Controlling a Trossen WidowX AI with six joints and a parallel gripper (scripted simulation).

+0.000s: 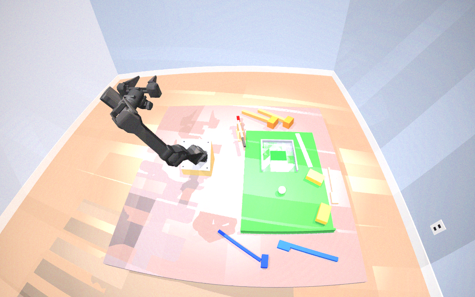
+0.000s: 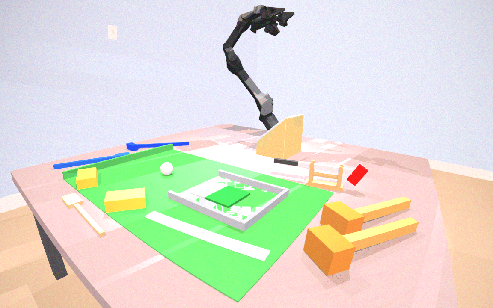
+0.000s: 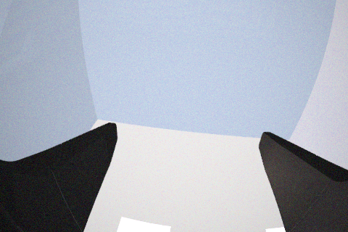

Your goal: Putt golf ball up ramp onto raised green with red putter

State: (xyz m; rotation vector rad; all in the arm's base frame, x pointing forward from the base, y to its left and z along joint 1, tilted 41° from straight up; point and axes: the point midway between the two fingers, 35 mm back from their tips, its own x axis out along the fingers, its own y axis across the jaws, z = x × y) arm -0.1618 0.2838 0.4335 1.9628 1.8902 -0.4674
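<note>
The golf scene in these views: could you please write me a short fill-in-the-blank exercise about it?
1. The golf ball rests on the ____ mat.
2. The gripper is raised high, its jaws ____ and holding nothing.
3. The two putters lying past the mat's ball end are ____.
4. The red putter leans on a small wooden ____.

Missing words: green; open; blue; rack

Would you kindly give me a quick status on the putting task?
Gripper open, empty, raised high, away from the table. Red putter untouched on its wooden stand. Golf ball at rest on the green mat. Nothing blocking.
</note>
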